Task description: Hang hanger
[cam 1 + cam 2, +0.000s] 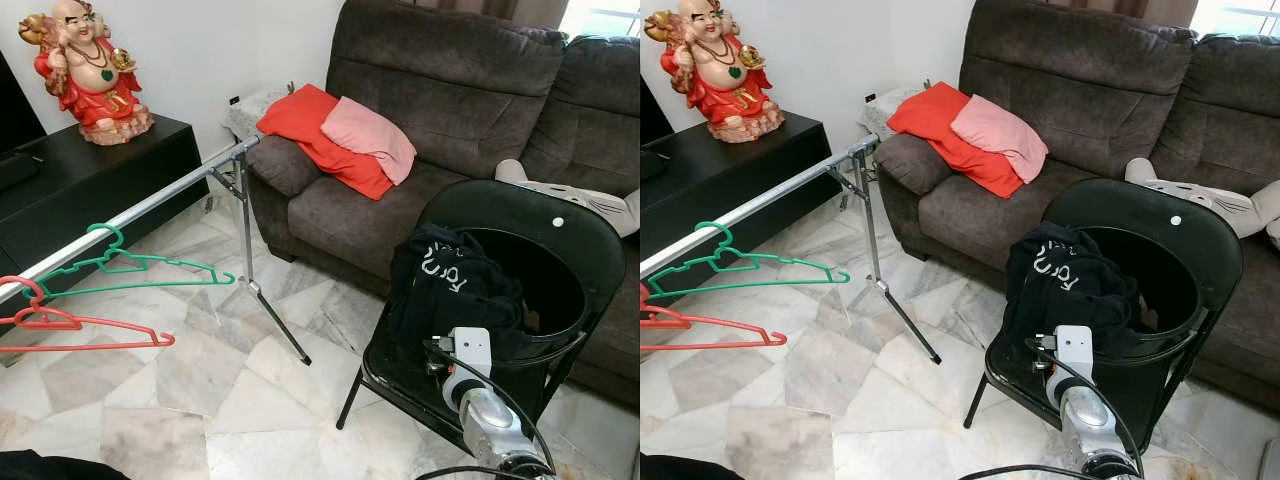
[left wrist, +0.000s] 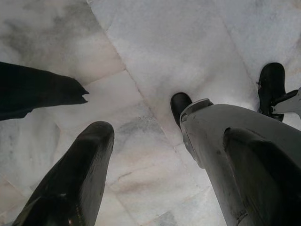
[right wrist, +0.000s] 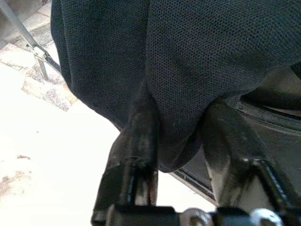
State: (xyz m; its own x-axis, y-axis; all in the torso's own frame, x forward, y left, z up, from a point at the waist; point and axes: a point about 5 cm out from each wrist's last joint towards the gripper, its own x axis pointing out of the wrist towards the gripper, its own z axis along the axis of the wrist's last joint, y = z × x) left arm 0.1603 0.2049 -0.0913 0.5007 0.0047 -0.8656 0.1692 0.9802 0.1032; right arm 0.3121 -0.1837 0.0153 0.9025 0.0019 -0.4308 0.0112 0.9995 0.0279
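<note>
Over on the left, the green hanger and the red hanger already hung by their hooks on the silver rail, green farther along, red nearer me and partly cut off by the frame edge. Across the marble floor, on the near right, my right gripper had its two black fingers set either side of a hanging fold of the black garment, part-open and touching the cloth, though I could not tell whether they were truly pinching it. That garment was draped over the rim of the black basket, which sat on the black folding chair. I could not make out any hanger inside the cloth. My left gripper hung idle, jaws wide, aimed at the floor beside the robot's black feet. Behind the chair stood the dark sofa with a red cushion and a pink cushion; a figurine sat on the black cabinet at far left. My worry was the lift: the fold looked loose, so a light grip could let it slide out, and a snag on the rim could drag the basket off the chair.
</note>
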